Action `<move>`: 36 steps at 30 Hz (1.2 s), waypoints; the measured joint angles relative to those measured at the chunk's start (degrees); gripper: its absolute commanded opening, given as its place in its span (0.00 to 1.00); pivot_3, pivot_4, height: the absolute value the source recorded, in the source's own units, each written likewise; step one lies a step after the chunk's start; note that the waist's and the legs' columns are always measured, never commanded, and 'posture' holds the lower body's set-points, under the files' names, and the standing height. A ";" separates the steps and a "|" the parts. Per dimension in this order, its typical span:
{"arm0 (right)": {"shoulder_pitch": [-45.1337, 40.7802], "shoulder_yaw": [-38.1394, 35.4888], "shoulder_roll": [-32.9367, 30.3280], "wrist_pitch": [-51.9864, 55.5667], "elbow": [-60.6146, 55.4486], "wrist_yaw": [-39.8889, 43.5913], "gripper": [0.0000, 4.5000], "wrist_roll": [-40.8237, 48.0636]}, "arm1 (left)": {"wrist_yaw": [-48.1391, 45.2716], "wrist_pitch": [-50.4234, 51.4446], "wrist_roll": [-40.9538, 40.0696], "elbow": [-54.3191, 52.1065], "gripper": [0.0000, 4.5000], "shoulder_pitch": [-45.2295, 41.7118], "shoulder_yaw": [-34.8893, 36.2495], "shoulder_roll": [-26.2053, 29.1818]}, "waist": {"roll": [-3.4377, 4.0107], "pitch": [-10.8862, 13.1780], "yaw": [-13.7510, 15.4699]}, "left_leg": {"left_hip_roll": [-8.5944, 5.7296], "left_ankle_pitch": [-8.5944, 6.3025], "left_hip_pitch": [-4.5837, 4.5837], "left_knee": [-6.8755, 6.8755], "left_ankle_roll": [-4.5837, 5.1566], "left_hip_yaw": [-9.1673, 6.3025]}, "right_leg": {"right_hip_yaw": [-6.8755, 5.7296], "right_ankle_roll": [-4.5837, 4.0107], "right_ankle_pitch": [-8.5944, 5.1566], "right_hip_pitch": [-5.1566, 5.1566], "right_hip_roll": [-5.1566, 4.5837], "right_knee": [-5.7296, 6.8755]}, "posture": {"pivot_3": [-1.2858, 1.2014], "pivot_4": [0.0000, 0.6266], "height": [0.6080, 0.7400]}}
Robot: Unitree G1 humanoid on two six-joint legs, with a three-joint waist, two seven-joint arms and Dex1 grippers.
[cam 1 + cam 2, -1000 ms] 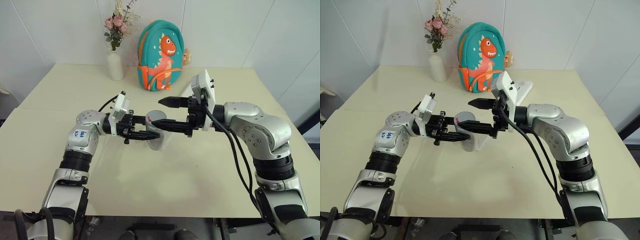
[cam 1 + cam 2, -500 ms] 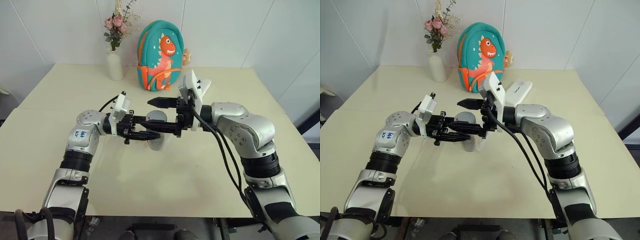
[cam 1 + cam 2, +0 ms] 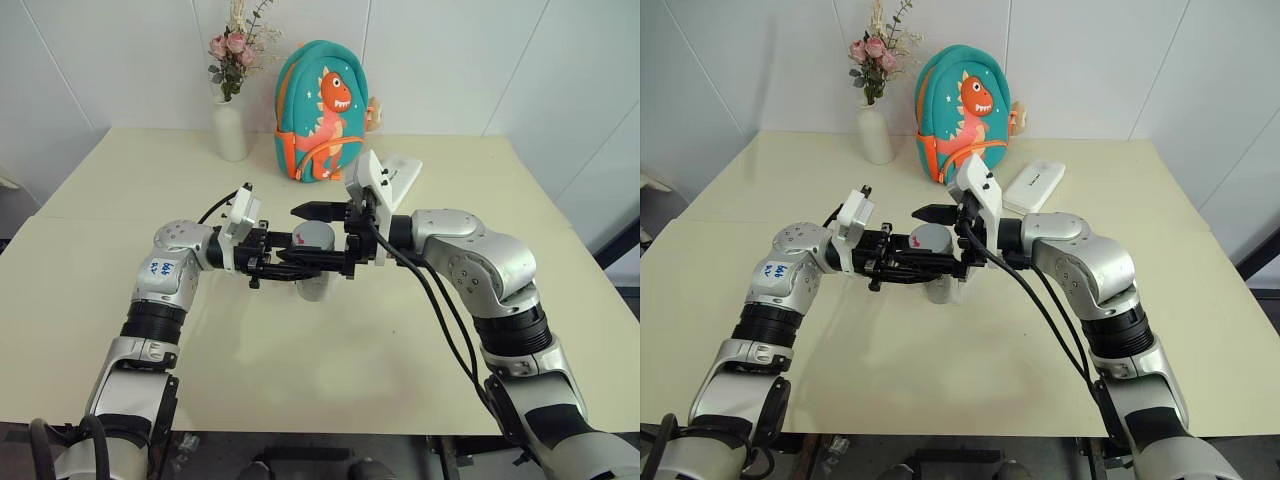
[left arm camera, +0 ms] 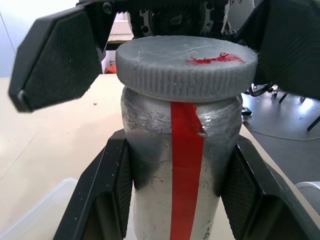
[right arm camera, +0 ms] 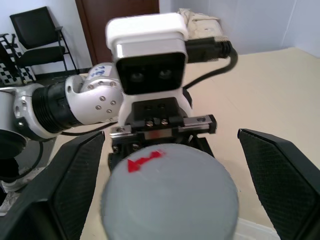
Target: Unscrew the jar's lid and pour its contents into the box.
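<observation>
The jar [image 4: 185, 175], frosted clear with a red stripe, stands upright above the table, and my left gripper [image 3: 292, 268] is shut on its body from the left. The grey ribbed lid [image 4: 186, 65], marked with a red smear, sits on the jar. From the right, my right gripper [image 3: 290, 234] reaches in open, one finger on each side of the lid with gaps showing. A corner of the clear box [image 4: 32, 216] lies on the table below the jar. The contents are hidden behind the jar's wall.
A white vase with flowers [image 3: 231, 128] and a teal dinosaur backpack [image 3: 322, 110] stand at the back of the cream table [image 3: 400, 340]. A white oblong case [image 3: 1034, 186] lies to the right of the backpack.
My right gripper has moved left toward the jar, so its open fingers now flank the lid. The left gripper and jar have stayed in place.
</observation>
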 measured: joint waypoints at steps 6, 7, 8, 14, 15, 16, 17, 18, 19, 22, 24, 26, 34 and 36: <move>-0.01 -0.01 -0.43 -1.00 1.19 0.89 0.99 -0.71 | 0.06 0.00 0.00 -0.02 0.45 0.00 0.00 0.01 | 0.00 0.00 0.01 | 0.00 0.00 -0.01 -0.01 0.00 0.00 | 0.00 0.00 0.00 0.00 0.00 -0.02 | 0.52 0.24 1.00; -0.01 -0.02 -0.78 -1.09 1.19 1.15 0.99 -0.71 | 0.11 0.00 0.00 -0.02 0.45 0.01 0.00 0.01 | 0.00 0.00 0.03 | 0.00 0.00 -0.01 -0.01 0.00 0.00 | 0.00 0.00 0.00 0.00 0.00 -0.02 | 0.52 0.24 1.00; -0.01 -0.06 -0.99 -1.12 1.18 1.31 0.99 -0.70 | 0.18 0.01 0.00 -0.02 0.45 0.01 0.01 0.03 | 0.00 0.00 0.02 | 0.00 0.00 -0.01 -0.01 0.00 0.00 | 0.00 0.00 0.00 0.00 0.00 -0.02 | 0.52 0.24 1.00; 0.16 -0.11 -2.53 -1.07 0.34 1.74 0.99 -0.66 | 0.42 0.01 0.01 -0.01 0.45 0.01 0.01 0.03 | 0.00 0.00 0.01 | 0.00 0.00 0.00 0.00 0.00 0.00 | 0.00 0.00 0.00 0.00 0.00 -0.02 | 0.52 0.24 1.00; 0.20 -0.13 -2.65 -1.05 0.24 1.77 0.99 -0.64 | 0.43 0.01 0.01 -0.01 0.45 0.00 0.00 0.02 | 0.00 0.00 0.00 | 0.00 0.00 0.00 -0.01 0.00 0.00 | 0.00 0.00 0.00 0.00 0.00 -0.01 | 0.52 0.24 1.00; 0.26 -0.13 -2.73 -1.05 0.16 1.77 0.99 -0.64 | 0.43 0.01 0.01 -0.01 0.45 0.00 0.00 0.02 | 0.00 0.00 -0.01 | 0.00 0.00 0.00 -0.01 0.00 0.00 | 0.00 0.00 0.00 0.00 0.00 -0.01 | 0.52 0.24 1.00; 0.29 -0.13 -2.77 -1.05 0.13 1.77 0.99 -0.63 | 0.43 0.01 0.02 -0.01 0.45 0.00 0.00 0.02 | 0.00 0.00 -0.01 | 0.00 0.00 0.00 -0.01 0.00 0.00 | 0.00 0.00 0.00 0.00 0.00 -0.01 | 0.52 0.24 1.00; 0.30 -0.13 -2.78 -1.04 0.12 1.77 0.99 -0.63 | 0.43 0.01 0.02 0.00 0.45 0.00 0.00 0.02 | 0.00 0.00 -0.01 | 0.00 0.00 0.00 -0.01 0.00 0.00 | 0.00 0.00 0.00 0.00 0.00 -0.01 | 0.52 0.24 1.00; 0.30 -0.13 -2.78 -1.02 0.11 1.77 0.99 -0.60 | 0.43 0.00 0.02 0.00 0.45 0.00 0.00 0.02 | 0.00 0.00 -0.01 | 0.00 0.00 0.00 -0.01 0.00 0.00 | 0.00 0.00 0.00 0.00 0.00 -0.01 | 0.52 0.24 1.00; 0.33 -0.23 -2.79 -0.57 -0.19 1.78 0.99 -0.31 | 0.37 -0.01 0.02 0.00 0.45 0.00 0.01 0.02 | 0.00 0.00 0.02 | 0.00 0.00 0.00 0.00 0.00 0.00 | 0.00 0.00 0.00 0.00 0.00 -0.01 | 0.52 0.24 1.00; 0.41 -0.25 -2.80 -0.08 -0.83 1.91 0.99 0.09 | 0.35 -0.04 0.02 0.01 0.45 0.00 0.01 0.01 | 0.00 0.00 0.00 | 0.00 0.00 0.00 -0.01 0.00 0.00 | 0.00 0.00 0.00 0.00 0.00 -0.02 | 0.52 0.24 1.00; 0.45 -0.25 -2.81 0.00 -0.93 2.01 0.99 0.45 | 0.35 -0.06 0.02 0.01 0.45 0.00 0.01 0.01 | 0.00 0.00 0.00 | 0.00 0.00 0.00 -0.01 0.00 0.00 | 0.00 0.00 0.00 0.00 0.00 -0.01 | 0.52 0.24 1.00; 1.03 -0.28 -2.97 -0.01 -1.66 2.23 0.99 1.13 | 0.36 -0.07 0.02 0.03 0.45 0.00 0.01 0.01 | 0.00 0.00 0.00 | 0.00 0.00 0.00 0.00 0.00 0.00 | 0.00 0.00 0.00 0.00 0.00 -0.01 | 0.52 0.24 1.00; 1.03 -0.28 -2.97 -0.02 -1.71 2.24 0.99 1.14 | 0.37 -0.07 0.02 0.02 0.45 0.00 0.01 0.01 | 0.00 0.00 0.01 | 0.00 0.00 0.00 0.00 0.00 0.00 | 0.00 0.00 0.00 0.00 0.00 -0.01 | 0.52 0.24 1.00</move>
